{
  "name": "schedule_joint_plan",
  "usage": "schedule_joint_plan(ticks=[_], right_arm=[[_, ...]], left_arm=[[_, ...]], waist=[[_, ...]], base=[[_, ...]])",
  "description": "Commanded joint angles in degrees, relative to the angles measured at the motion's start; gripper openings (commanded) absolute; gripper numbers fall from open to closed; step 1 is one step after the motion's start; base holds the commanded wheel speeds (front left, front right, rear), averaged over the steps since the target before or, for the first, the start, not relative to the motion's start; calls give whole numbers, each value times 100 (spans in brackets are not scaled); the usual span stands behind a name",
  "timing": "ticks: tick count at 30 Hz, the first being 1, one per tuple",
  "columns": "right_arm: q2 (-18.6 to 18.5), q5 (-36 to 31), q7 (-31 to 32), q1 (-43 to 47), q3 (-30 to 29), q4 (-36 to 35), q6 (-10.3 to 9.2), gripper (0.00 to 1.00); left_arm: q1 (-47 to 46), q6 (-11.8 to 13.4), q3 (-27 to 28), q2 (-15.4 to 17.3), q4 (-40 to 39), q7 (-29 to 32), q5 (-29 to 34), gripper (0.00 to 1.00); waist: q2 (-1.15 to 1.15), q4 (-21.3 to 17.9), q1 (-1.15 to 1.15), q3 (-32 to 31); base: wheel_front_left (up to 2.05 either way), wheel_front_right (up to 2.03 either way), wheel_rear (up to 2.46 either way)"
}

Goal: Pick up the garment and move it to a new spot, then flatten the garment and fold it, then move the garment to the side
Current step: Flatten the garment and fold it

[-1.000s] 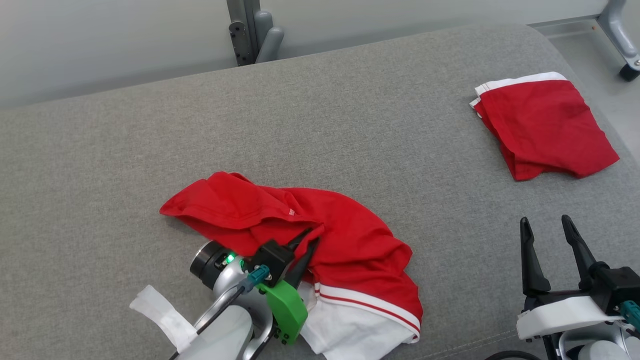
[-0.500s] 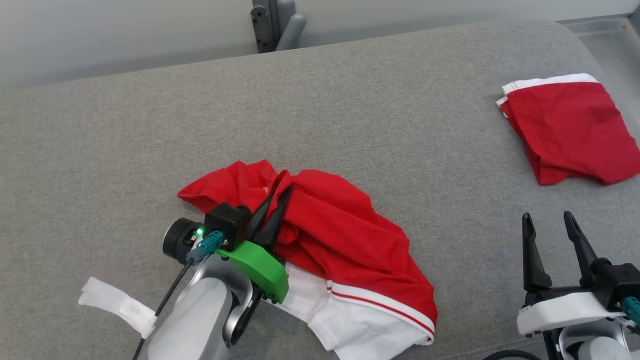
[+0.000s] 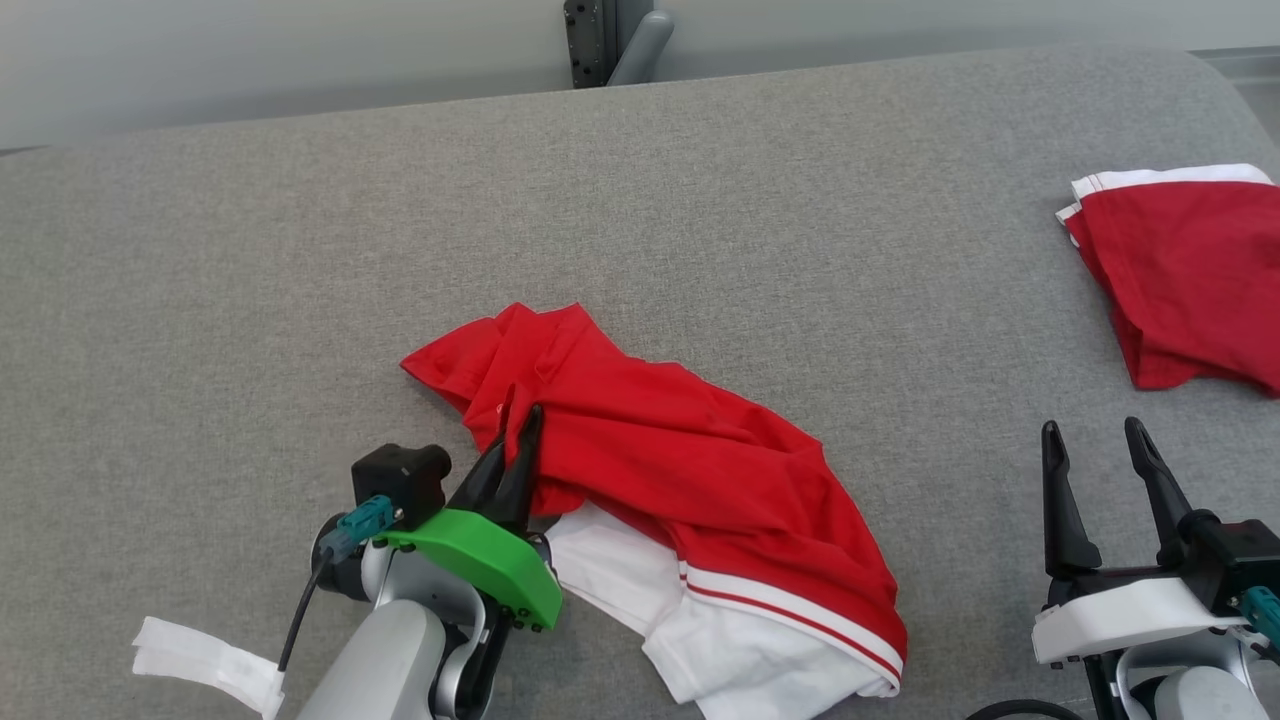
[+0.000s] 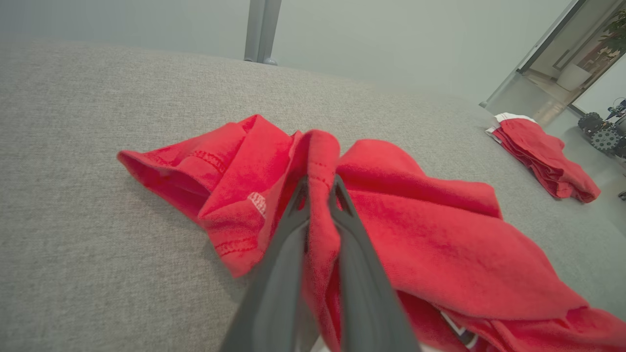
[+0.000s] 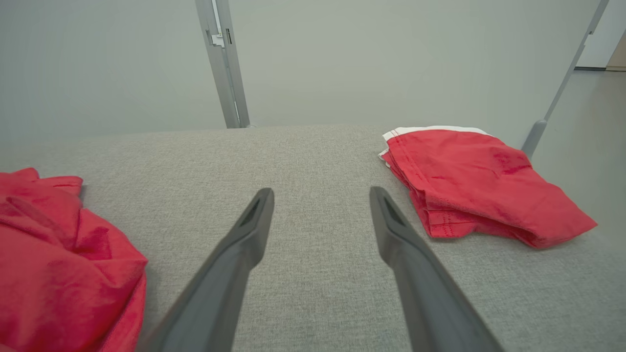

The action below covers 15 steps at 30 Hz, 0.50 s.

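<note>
A crumpled red garment (image 3: 690,470) with a white, red-striped band lies on the grey padded surface (image 3: 250,300), low and centre in the head view. My left gripper (image 3: 520,420) is shut on a raised fold of the garment (image 4: 415,234) near its left end; in the left wrist view the red cloth is pinched between both fingers (image 4: 293,234). My right gripper (image 3: 1095,440) hovers open and empty at the lower right, its fingers (image 5: 249,230) well apart above bare cushion, with the garment (image 5: 54,274) to its left.
A second red garment (image 3: 1190,280), folded with a white edge, rests at the far right of the surface; it also lies to the right of the fingers in the right wrist view (image 5: 469,181). A grey metal post (image 3: 610,40) stands behind the surface's back edge.
The left gripper has closed on a fold of the red garment and shifted to the left over the surface. The head camera has shifted. The right gripper has moved a little to the left over the surface.
</note>
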Motion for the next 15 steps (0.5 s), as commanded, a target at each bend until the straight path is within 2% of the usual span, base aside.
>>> schedule_joint_plan(ticks=[1,9,10,11,12,13,14,15], right_arm=[[-39,14,-1,-71,-10,21,-11,100],[-69,44,-1,-70,35,80,-11,100],[-72,45,-1,-63,35,87,-11,100],[-75,48,-1,-51,30,88,-11,100],[-79,52,-1,-35,24,89,-11,100],[-85,51,-1,-18,18,91,-11,100],[-95,53,-1,-3,10,91,-11,100],[-105,56,-1,8,-2,89,-11,100]], left_arm=[[48,-24,4,2,23,-20,-52,40],[206,-40,67,-2,342,-106,-259,50],[234,-50,72,-3,374,-123,-276,61],[255,-63,79,-3,397,-135,-295,80],[274,-63,87,3,411,-146,-319,84],[299,-66,105,4,428,-167,-350,84],[329,-68,108,11,444,-176,-368,76],[359,-80,106,22,465,-171,-377,55]], waist=[[0,34,0,-2],[0,58,0,-33],[0,56,0,-38],[0,58,0,-46],[0,58,0,-53],[0,60,0,-60],[0,63,0,-66],[0,67,0,-73]], base=[[0,0,0],[0,0,0],[0,0,0],[0,0,0],[0,0,0],[0,0,0],[0,0,0],[0,0,0]])
